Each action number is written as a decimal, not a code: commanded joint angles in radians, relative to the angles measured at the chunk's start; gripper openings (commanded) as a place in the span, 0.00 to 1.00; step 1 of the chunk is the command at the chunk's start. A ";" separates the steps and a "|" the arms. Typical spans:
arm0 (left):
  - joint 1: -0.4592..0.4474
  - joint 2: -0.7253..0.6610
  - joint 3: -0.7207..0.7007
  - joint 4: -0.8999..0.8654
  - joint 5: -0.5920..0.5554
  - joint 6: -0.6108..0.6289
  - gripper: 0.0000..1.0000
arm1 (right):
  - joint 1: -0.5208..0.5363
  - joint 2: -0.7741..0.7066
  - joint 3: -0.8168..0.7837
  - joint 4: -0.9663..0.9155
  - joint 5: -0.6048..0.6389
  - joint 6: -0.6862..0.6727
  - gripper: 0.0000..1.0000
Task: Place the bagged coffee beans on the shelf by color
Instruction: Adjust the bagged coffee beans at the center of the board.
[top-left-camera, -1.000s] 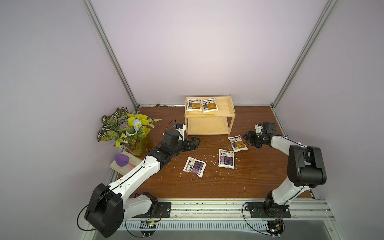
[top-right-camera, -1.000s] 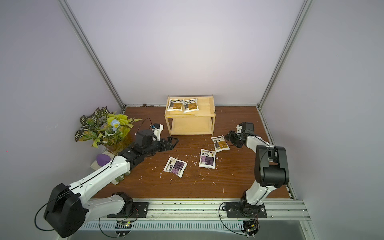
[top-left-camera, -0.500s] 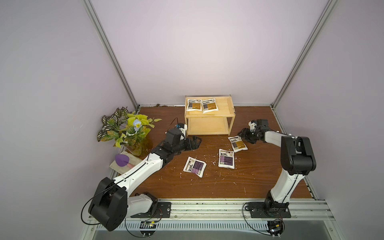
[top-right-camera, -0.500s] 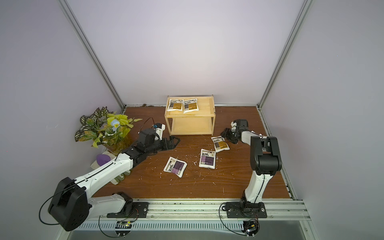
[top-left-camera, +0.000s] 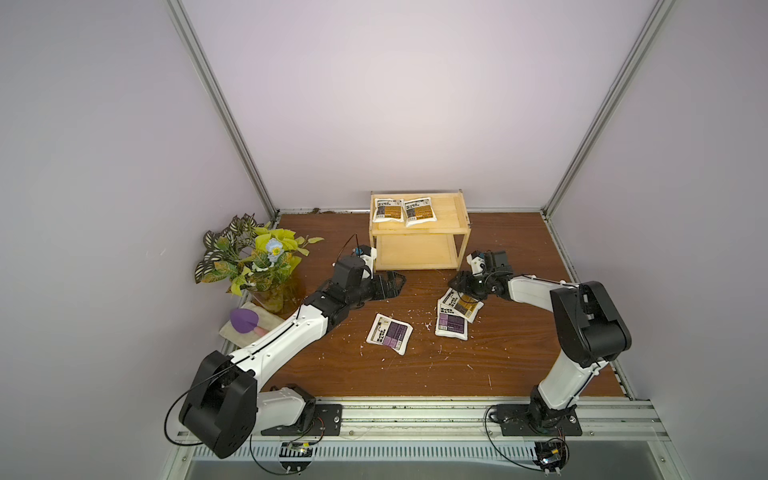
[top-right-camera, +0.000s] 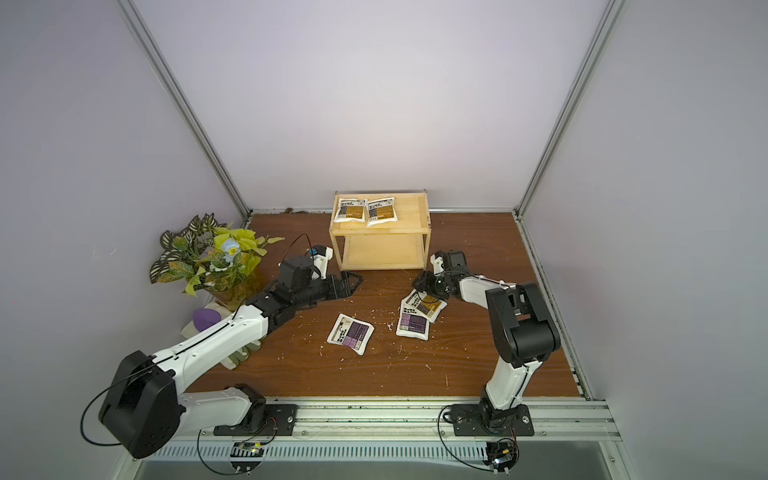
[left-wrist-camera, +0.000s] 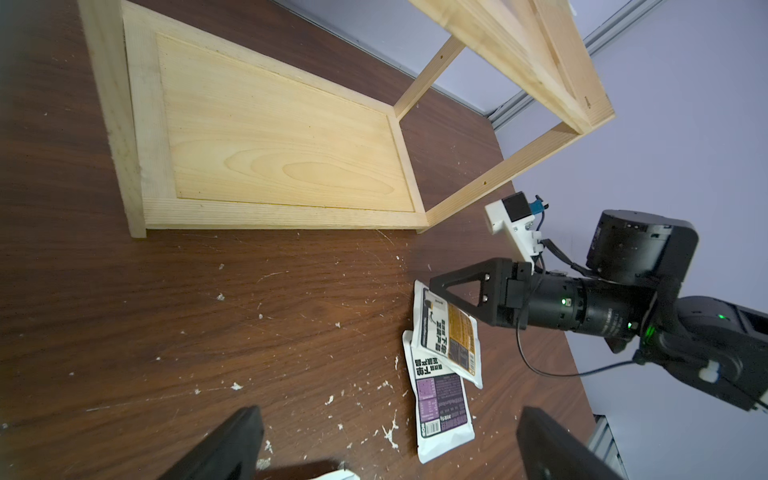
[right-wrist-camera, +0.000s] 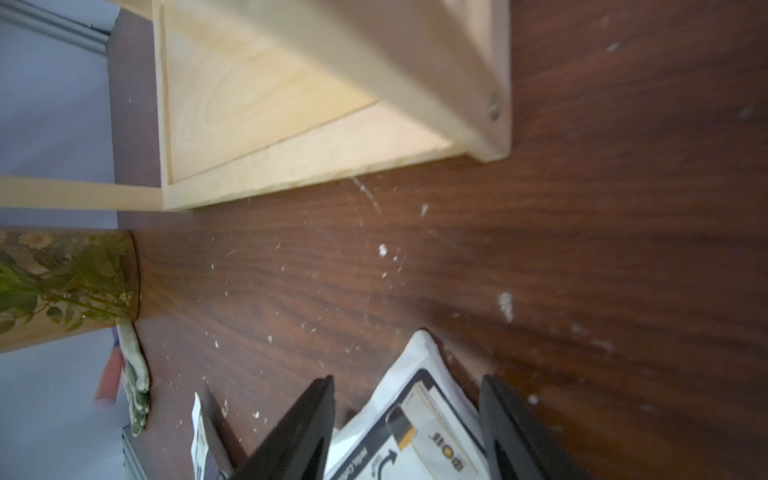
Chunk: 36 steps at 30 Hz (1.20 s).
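- The shelf (top-left-camera: 451, 216) stands at the middle of the tabletop's (top-left-camera: 415, 374) back edge. I read the sort as under way but not half done.
- Done: two orange-labelled pouches (top-left-camera: 388, 210) (top-left-camera: 420, 212) lie flat, side by side, on the top tier toward its left end. The right part of that board is bare.
- The lower tier (left-wrist-camera: 282, 145) is empty.
- Left to do: three pouches are on the tabletop in front of the shelf. The third orange pouch (top-left-camera: 463, 305) lies near the shelf's front right leg, and its near end overlaps a purple pouch (top-left-camera: 451, 324). A second purple pouch (top-left-camera: 390, 332) lies alone nearer the middle of the tabletop.
- My right gripper (top-left-camera: 460, 286) is low over the far end of the third orange pouch. Its jaws are apart with that end between them, and in the right wrist view I see gaps on both sides, so nothing is clamped yet.
- My left gripper (top-left-camera: 392, 284) hovers near the shelf's front left leg. Its jaws are wide apart and empty.
- My guess is that the orange pouch joins its two fellows on top, and both purple ones take the lower tier.
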 joint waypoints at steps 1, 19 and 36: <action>-0.013 -0.001 -0.004 0.027 0.015 -0.007 1.00 | -0.011 -0.075 -0.020 -0.016 0.045 0.024 0.63; -0.029 -0.007 -0.041 0.061 0.030 -0.026 1.00 | -0.114 -0.327 -0.179 -0.173 0.124 0.007 0.65; -0.036 0.000 -0.030 0.073 0.033 -0.033 0.99 | -0.083 -0.241 -0.184 -0.151 0.059 0.035 0.65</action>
